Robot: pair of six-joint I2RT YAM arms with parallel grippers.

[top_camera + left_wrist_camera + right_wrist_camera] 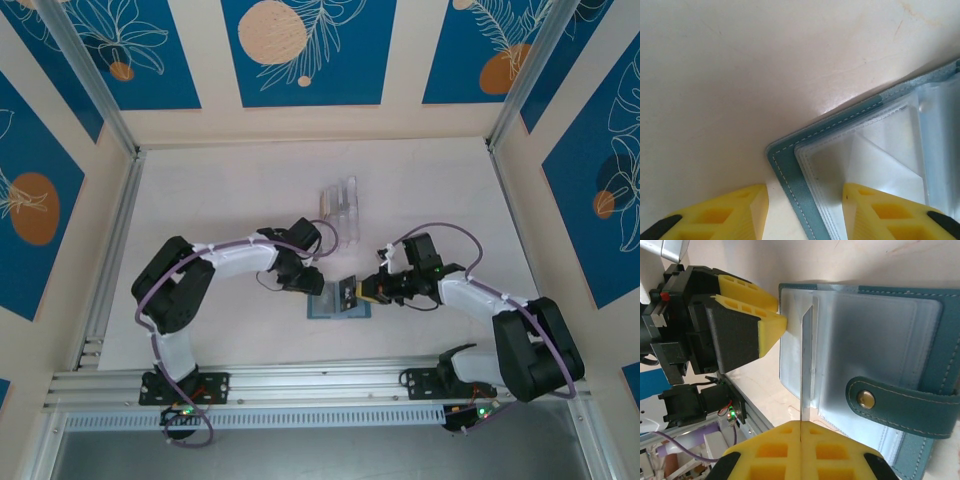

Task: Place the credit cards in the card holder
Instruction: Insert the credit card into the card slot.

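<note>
left gripper (805, 200) gaping, straddling holder (790, 172) corner | right gripper (801, 430) clamping card (807, 360) upright over open holder

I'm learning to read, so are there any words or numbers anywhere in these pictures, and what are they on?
No text can be read anywhere.
credit card: held in the right claw, edge-on to that claw's camera; from above its dark face shows, but any marks are too small to read.
card holder: plain, no print.
snap button: too small to tell if it has any marking.
</note>
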